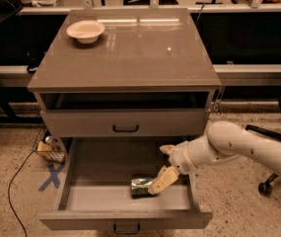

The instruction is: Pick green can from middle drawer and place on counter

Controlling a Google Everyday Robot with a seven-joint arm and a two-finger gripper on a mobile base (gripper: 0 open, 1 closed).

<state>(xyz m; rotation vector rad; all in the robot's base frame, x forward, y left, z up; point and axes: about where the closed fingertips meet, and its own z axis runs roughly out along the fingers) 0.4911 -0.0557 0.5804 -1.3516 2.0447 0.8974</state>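
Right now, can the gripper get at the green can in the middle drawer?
Probably yes. The gripper is open inside the pulled-out middle drawer, one finger right beside the green can; nothing stands between them.

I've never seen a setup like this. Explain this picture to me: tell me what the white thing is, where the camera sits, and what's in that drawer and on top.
The white tube coming in from the right is a robot arm. Its grasping part, the end effector, is down inside the open middle drawer. Its two beige fingers are spread apart, and one is at the right end of a green can that lies on its side on the drawer floor. Nothing is held yet. The single camera looks down at the cabinet's front from above; where it is mounted isn't known. On the glossy counter stands one beige bowl, at the back left. The upper drawer is closed.
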